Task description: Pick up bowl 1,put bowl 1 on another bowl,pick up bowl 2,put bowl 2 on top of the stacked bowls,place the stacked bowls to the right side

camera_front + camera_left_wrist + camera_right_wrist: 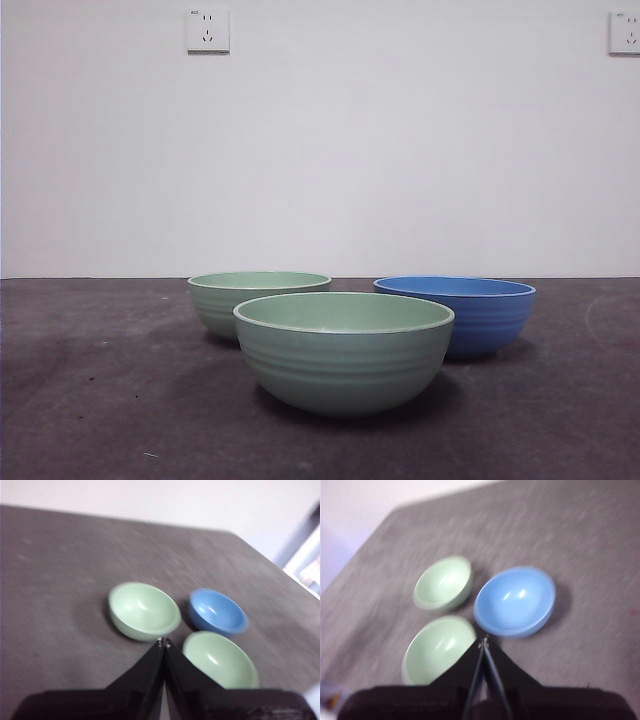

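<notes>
Three round ribbed bowls stood apart on the dark grey table (80, 400): the nearer pale green bowl (343, 350), the farther pale green bowl (258, 300) behind it, and the blue bowl (468, 312) beside them. My left gripper (163, 641) and right gripper (483, 641) hung above with jaws closed, holding nothing. To begin well, I judged I should open one pair wide, straddle a green rim and lift level.

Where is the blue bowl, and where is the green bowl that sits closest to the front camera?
blue bowl (490, 318): front view, on its ribbed outer wall.
nearest green bowl (342, 365): front view, on its outer wall below the rim.
</notes>
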You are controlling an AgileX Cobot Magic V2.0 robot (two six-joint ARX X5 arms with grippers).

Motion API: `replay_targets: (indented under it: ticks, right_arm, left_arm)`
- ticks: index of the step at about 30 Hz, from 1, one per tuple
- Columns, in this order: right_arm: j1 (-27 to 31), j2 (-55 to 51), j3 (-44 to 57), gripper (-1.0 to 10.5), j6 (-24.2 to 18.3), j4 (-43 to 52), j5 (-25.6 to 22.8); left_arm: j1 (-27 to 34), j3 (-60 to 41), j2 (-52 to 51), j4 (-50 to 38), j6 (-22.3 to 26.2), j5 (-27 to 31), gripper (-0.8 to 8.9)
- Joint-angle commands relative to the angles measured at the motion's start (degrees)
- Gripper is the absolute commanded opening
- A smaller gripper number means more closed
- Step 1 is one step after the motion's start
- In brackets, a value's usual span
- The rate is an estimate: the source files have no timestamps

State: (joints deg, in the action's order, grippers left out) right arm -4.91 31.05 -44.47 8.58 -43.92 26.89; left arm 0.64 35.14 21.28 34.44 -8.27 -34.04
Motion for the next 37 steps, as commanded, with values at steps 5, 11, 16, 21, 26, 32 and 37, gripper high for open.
replay_targets:
  ticks: [5,11,16,21,26,32,37]
  right_arm:
    - [-0.5,9.7,-11.3,-0.1,-14.6,-17.9,6.3]
    - [-2.2,13.1,-14.7,-0.1,-19.9,-27.4,6.2]
    - [-2.8,13.5,-14.7,0.1,-19.7,-27.3,6.2]
    - [-2.8,14.4,-14.7,3.9,-15.4,-27.2,6.0]
    - [-2.8,16.0,-14.7,6.6,-13.4,-27.2,6.1]
    - [-2.8,17.3,-14.7,6.6,-12.8,-27.2,6.2]
    - [-3.2,19.1,-14.7,6.6,-11.3,-26.8,6.2]
  left_arm:
    - [0.0,8.8,7.3,12.9,11.2,-8.4,-0.08]
    - [0.0,14.4,11.6,25.3,19.5,-8.3,-0.08]
    - [-0.3,16.3,12.7,26.5,20.4,-8.2,-0.03]
    - [-0.3,17.6,13.5,26.5,19.4,-7.9,3.54]
    - [-0.3,17.9,14.1,26.4,18.7,-8.0,7.05]
    - [-0.3,17.9,14.2,26.5,18.7,-8.0,7.05]
    - [-0.3,17.9,14.2,26.5,18.7,-8.0,7.05]
